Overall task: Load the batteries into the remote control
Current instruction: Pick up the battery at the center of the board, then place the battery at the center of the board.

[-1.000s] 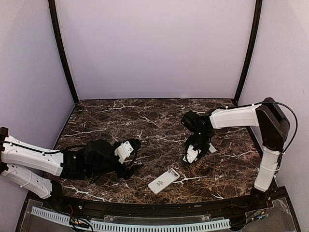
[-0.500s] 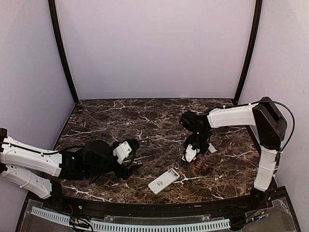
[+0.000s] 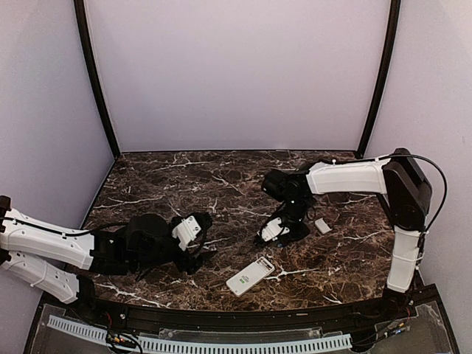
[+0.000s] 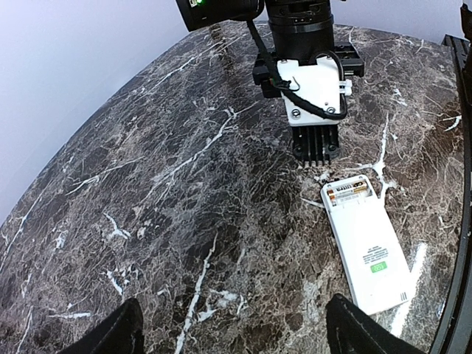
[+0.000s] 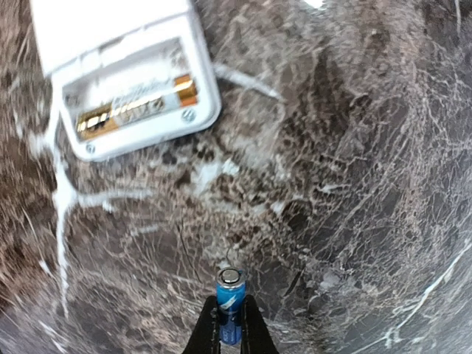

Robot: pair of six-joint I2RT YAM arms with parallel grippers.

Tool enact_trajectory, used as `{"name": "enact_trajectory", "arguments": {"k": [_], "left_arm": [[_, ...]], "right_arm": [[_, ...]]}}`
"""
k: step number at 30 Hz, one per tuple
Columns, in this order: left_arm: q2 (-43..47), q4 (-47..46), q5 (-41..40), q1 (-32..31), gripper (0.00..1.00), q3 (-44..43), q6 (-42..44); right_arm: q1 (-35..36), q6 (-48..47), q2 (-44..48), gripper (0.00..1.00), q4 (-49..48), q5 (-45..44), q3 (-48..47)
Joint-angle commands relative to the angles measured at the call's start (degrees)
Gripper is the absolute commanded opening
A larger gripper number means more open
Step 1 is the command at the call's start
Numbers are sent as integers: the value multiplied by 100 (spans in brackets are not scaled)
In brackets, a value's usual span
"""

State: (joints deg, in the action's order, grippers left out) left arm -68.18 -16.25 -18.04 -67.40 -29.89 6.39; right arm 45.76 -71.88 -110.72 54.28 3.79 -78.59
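Remote control (image 3: 250, 276) lies flat on the dark marble table (image 3: 184, 177), close to the front edge and between the two arms. Its battery compartment (image 5: 133, 103) is uncovered at the end that faces the right gripper (image 3: 271, 231). One gold-coloured battery (image 5: 136, 109) is lying inside it.

The right gripper is just beside this open end and points down to the table. Its two fingers are pressed together on a blue battery (image 5: 230, 295), which sticks out past the fingertips. I cannot tell if it touches the marble.

The left gripper (image 4: 236, 335) is well above the table, to the left of the remote and apart from it. Its jaws are spread wide and have hold of nothing.

A small white flat piece (image 3: 322, 226) lies on the table to the right of the right gripper.
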Motion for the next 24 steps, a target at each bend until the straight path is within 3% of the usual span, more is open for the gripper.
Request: {"name": "enact_trajectory", "arguments": {"k": [1,10,16,24], "left_arm": [[71,13,-1,-10,85,68,-84],[224,111,-77,-12,85,104,-158],[82,311,-35,-13,85,17,-262],[-335,790,327,-181,85,-160,-465]], "right_arm": [[72,2107,-212,0,515,540,-226],[69,5364,482,0,-385,960,-327],[60,8347,861,0,-389,202,-66],[322,10078,1086,0,-82,-533,1002]]}}
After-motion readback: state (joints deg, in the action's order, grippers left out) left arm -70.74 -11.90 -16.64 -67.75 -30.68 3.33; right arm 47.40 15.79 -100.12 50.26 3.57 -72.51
